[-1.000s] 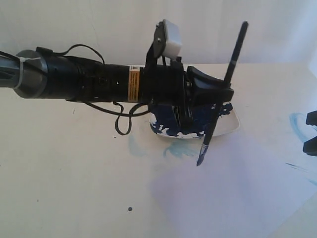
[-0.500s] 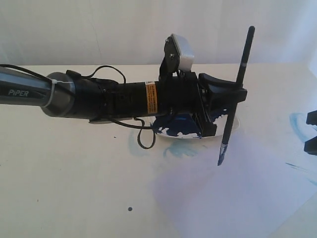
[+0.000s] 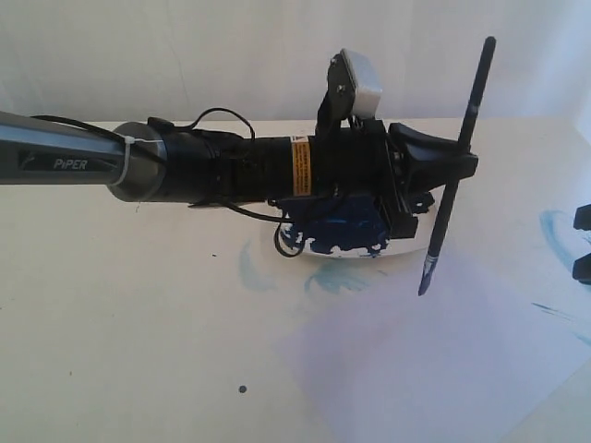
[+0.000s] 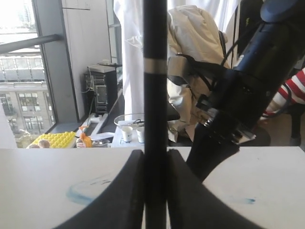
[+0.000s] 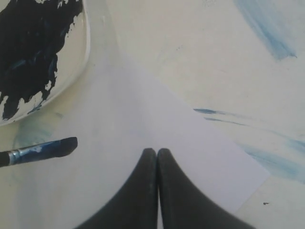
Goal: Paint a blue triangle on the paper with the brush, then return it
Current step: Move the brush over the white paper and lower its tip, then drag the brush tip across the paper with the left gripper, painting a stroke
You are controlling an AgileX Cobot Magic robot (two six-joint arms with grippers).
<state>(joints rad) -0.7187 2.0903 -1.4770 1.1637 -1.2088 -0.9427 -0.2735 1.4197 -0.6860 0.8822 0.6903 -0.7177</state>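
Brush (image 3: 440, 231) clamped near-upright in my left gripper (image 3: 459, 166), bristles pointing down at the far end of the paper (image 3: 416, 369).

Its black handle leans a little, the top tilted to the right in the exterior view. My left fingers (image 4: 127, 191) press on it from both sides around mid-handle, with no gap showing between pad and handle. The blue-stained tip hangs at the pale lavender sheet, just beside the white plate (image 5: 86, 45); whether the bristles touch the sheet I cannot tell. That plate lies partly under my left wrist and is smeared with dark navy paint (image 5: 33, 52). Faint pale-blue smears (image 3: 337, 280) mark the cream table (image 3: 111, 323) along the plate's near edge. My right gripper (image 5: 157, 153) sits well off to the right over the sheet, its two fingertips pressed together on nothing.
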